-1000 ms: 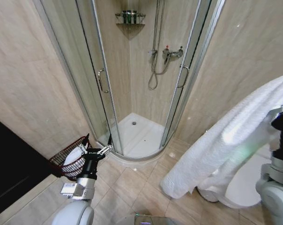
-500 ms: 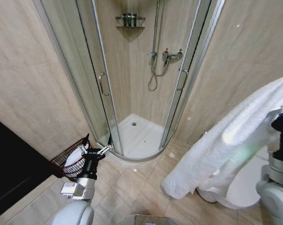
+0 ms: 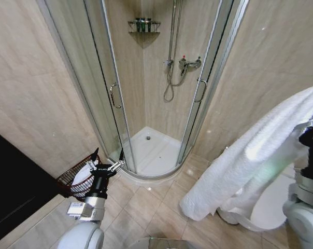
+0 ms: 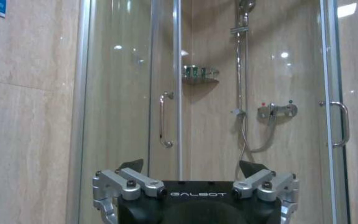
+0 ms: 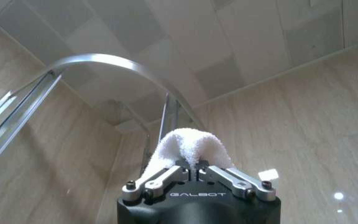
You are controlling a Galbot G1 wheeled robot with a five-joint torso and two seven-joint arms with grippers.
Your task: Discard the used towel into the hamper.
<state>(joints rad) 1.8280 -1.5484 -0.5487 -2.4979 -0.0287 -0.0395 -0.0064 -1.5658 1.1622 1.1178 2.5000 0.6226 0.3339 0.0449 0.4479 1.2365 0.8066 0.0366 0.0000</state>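
From the head camera I am looking down at a beige tiled floor (image 3: 146, 205) running up to a curved glass shower stall (image 3: 156, 88) set in tan marble-look walls. My left gripper (image 3: 109, 160) is hanging low with its fingers spread and gripping nothing; the hamper (image 3: 76, 179) is sitting just beside and behind it, against the wall, with something white already inside (I cannot tell what). On the other side my right arm is holding the towel (image 3: 250, 155) up high, the white cloth draping down in front of a white toilet (image 3: 270, 207).

The left wrist camera is showing the left gripper (image 4: 193, 167) released, the shower mixer (image 4: 277, 110) and door handles straight ahead of it.

The right wrist camera is showing the right gripper (image 5: 197, 169) clenched on a fold of towel (image 5: 190, 145), pointing up at the panelled ceiling (image 5: 185, 42).
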